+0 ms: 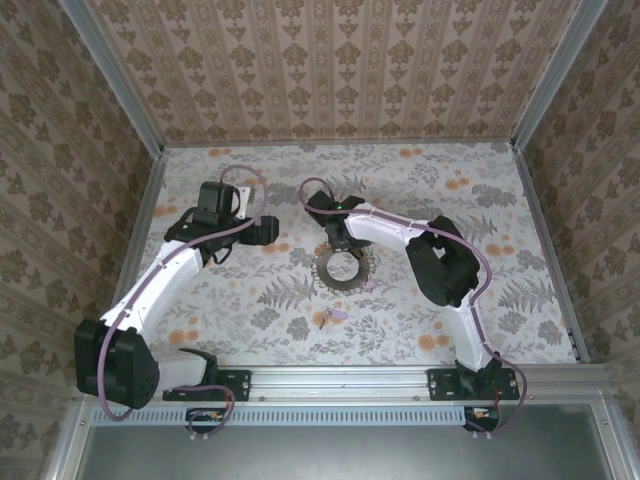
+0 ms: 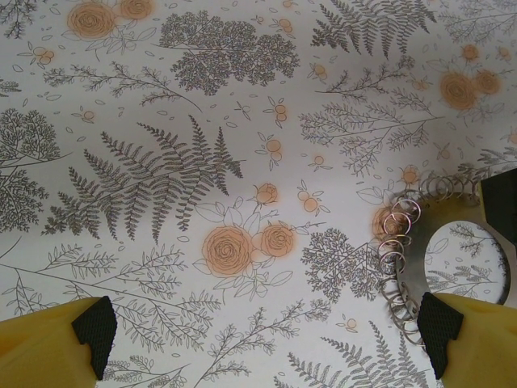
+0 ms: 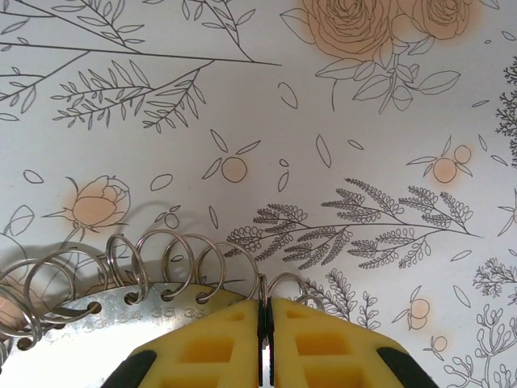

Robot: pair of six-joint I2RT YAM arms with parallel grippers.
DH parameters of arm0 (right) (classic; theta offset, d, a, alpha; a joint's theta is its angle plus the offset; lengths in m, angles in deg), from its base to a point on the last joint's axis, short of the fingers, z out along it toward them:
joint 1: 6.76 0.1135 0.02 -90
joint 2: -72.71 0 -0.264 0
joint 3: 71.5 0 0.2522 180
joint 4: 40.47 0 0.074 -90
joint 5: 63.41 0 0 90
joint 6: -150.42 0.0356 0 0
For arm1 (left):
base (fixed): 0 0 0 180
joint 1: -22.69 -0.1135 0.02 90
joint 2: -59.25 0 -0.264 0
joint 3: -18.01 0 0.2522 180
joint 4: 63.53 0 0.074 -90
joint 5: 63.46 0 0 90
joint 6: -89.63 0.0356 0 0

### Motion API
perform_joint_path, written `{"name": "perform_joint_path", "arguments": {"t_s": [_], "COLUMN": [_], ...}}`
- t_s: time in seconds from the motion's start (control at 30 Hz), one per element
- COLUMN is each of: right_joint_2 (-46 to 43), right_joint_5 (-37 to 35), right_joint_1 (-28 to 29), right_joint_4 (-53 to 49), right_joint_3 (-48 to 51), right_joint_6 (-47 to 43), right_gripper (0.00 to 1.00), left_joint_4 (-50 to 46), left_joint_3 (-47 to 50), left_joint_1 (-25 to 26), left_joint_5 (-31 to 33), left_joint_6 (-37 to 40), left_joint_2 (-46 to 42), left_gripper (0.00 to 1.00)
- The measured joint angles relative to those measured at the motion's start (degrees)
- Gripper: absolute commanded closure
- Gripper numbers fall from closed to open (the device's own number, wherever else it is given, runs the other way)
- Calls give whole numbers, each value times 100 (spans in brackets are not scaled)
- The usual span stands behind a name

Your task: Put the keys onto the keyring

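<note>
Right hand (image 3: 262, 305) clenched, fingers pressed together at the rim of the keyring (image 3: 121, 314), among its wire loops (image 3: 174, 263); can't tell whether one is nipped. My left hand (image 2: 266, 343) is spread wide, well off to the side of the keyring. The overhead view adds the keys (image 1: 335, 315), lying on the table (image 1: 480, 330) near the ring.

A flowered tablecloth (image 1: 250, 310) (grey ferns, orange roses) lies flat; patterned wallpaper (image 1: 330, 70) stands behind; a metal rail (image 1: 340, 380) edges the front.

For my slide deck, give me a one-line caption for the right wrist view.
Right gripper pinched shut on the keyring rim, above the floral table.
</note>
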Motion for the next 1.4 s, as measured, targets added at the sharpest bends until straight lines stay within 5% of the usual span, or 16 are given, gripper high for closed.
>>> {"name": "perform_joint_path", "arguments": {"t_s": [0.53, 0.93, 1.4], "right_joint_2": [-146, -520, -2817], "right_joint_5": [225, 407, 1746], "right_joint_1": [-179, -195, -195], "right_joint_4": [214, 546, 1635], "right_joint_3": [422, 737, 1873], "right_joint_6": [9, -131, -2693], "right_gripper": [83, 93, 100], "left_joint_4": [0, -81, 841], "left_joint_3": [0, -2, 81], "left_joint_1": [35, 74, 68], "left_joint_5": [85, 166, -1368], "left_joint_6": [42, 107, 881], "left_joint_2": [0, -4, -1497], "left_gripper": [0, 0, 5]}}
